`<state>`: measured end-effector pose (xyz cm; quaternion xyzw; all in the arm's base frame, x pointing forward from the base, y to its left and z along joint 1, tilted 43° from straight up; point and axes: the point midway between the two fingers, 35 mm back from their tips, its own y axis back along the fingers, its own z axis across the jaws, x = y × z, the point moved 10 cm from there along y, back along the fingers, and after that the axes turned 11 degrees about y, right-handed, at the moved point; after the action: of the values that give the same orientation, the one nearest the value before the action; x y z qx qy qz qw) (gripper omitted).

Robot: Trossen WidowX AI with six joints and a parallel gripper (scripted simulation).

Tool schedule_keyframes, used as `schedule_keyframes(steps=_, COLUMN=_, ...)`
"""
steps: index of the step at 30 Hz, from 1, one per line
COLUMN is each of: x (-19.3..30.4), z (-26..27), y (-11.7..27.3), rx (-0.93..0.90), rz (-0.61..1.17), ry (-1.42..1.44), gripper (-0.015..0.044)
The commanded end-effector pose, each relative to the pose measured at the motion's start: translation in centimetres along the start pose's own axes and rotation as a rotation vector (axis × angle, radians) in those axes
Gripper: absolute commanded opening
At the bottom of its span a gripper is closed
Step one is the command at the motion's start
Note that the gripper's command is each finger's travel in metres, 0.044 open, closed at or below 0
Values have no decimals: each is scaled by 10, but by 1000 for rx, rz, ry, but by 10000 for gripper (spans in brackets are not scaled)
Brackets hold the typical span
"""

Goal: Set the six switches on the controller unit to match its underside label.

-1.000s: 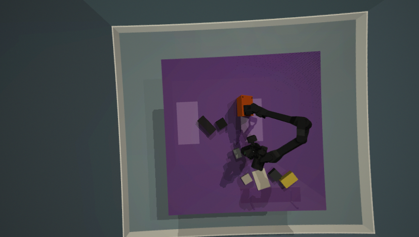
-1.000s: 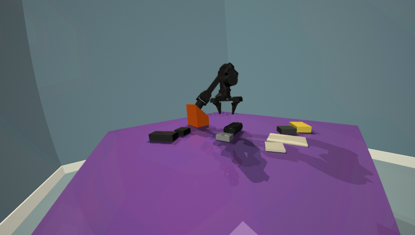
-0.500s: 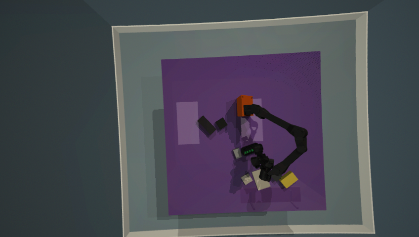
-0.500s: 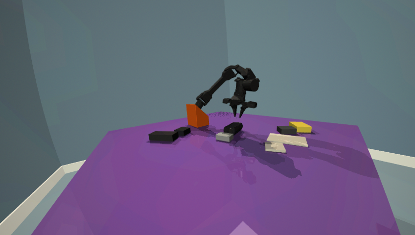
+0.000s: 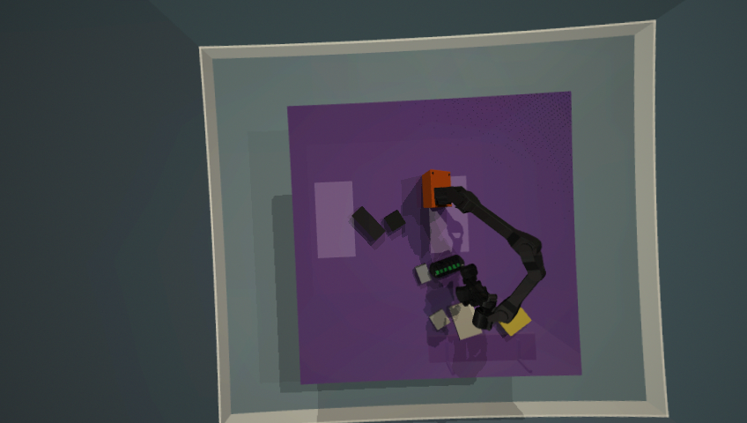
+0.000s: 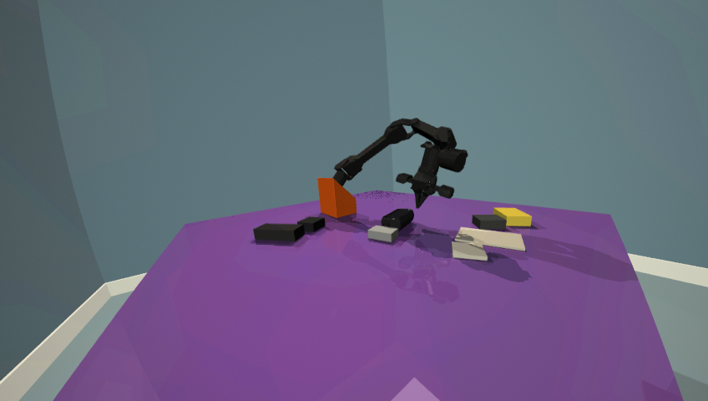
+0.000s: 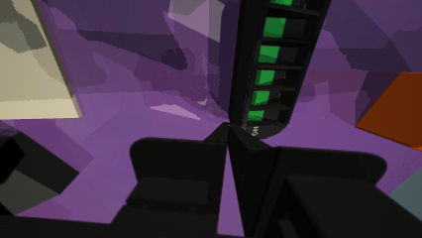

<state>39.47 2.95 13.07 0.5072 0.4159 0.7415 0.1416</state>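
Note:
The dark grey controller unit (image 5: pixel 447 266) (image 6: pixel 397 218) (image 7: pixel 276 55) sits on the purple bench (image 5: pixel 366 314) (image 6: pixel 248 307), switches up. Its label is hidden underneath. In the wrist view, a row of rocker switches shows green ends on the left and dark ends on the right. Which ends are pressed down I cannot tell clearly. The "ON" mark is at the unit's near end. My gripper (image 6: pixel 418 205) (image 7: pixel 227 127) is shut and empty, fingertips together. It hangs above the bench near one end of the unit, and in the exterior view a gap shows between them.
A light grey block (image 5: pixel 423 273) (image 6: pixel 382 233) stands at the unit's far end. Pale flat plates (image 5: pixel 467 323) (image 6: pixel 497 238) and a yellow block (image 5: pixel 516 322) (image 6: pixel 513 216) lie to one side. Two black blocks (image 5: pixel 367 226) (image 6: pixel 279 232) and the orange arm base (image 5: pixel 437 181) (image 6: pixel 335 198) stand on the other.

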Motion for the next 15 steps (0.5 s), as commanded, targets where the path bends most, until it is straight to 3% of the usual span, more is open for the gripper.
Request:
schedule_keyframes(steps=1, x=-1, z=3, y=-5, rx=5, rz=-1, ry=-5, gripper=0)
schedule_keyframes(steps=15, x=-3, z=10, y=-27, rx=4, rz=-1, ry=-4, gripper=0)
